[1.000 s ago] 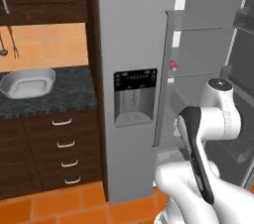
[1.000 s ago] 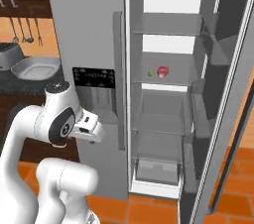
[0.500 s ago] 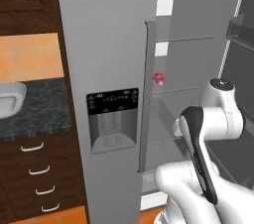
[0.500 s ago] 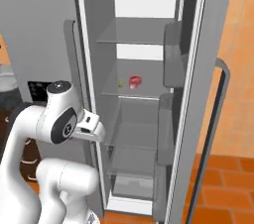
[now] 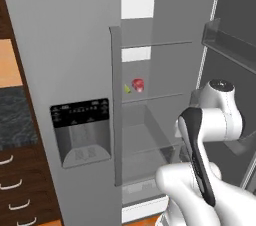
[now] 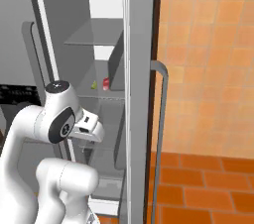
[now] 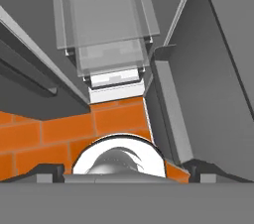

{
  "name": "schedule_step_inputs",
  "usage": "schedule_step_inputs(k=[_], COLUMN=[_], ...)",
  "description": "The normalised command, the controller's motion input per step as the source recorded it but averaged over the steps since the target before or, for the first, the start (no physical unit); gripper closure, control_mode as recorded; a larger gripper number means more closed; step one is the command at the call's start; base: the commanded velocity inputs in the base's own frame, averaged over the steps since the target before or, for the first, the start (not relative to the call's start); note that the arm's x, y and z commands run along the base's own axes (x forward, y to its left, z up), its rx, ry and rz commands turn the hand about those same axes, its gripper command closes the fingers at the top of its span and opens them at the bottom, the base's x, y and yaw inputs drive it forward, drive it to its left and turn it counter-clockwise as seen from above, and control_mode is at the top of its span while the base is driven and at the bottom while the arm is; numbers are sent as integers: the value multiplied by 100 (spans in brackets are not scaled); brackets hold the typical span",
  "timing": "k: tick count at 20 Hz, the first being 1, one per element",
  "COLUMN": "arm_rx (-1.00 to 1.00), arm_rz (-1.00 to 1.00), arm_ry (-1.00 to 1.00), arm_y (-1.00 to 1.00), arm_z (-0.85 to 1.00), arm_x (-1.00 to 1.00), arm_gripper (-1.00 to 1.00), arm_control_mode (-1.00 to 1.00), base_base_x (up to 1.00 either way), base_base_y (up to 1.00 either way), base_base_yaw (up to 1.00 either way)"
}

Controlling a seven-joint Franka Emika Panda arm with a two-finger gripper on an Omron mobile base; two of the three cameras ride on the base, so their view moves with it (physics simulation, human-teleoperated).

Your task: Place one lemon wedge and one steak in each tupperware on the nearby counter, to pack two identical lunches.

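Reading: no legible writing on the dispenser panel (image 5: 80,115)
Steak (image 5: 138,85): on fridge shelf (image 5: 165,96), lemon wedge (image 5: 127,89) just beside
Claw (image 7: 124,171): jaws wide apart, empty
Nearby: counter (image 5: 17,120), open fridge door (image 6: 141,94)

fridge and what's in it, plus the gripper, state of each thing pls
fridge door: swung open, interior exposed
steak: lying on a middle fridge shelf, not picked up
lemon wedge: on the same shelf, just left of the steak, apart from it
bottom drawer: shut
gripper: open, empty, pointing down at the fridge's lower part and the floor
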Motion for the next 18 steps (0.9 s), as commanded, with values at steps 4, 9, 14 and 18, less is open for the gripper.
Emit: schedule_step_inputs(k=[4, 9, 14, 18], arm_rx=[0, 0, 0, 0], arm_rz=[0, 0, 0, 0], arm_ry=[0, 0, 0, 0], arm_y=[0, 0, 0, 0], arm_z=[0, 0, 0, 0], arm_x=[0, 0, 0, 0], arm_gripper=[-100, -100, -100, -100], arm_control_mode=[100, 100, 100, 100], base_base_x=[55, 28, 29, 42], base_base_y=[-21, 0, 0, 2], base_base_yaw=[1, 1, 7, 10])
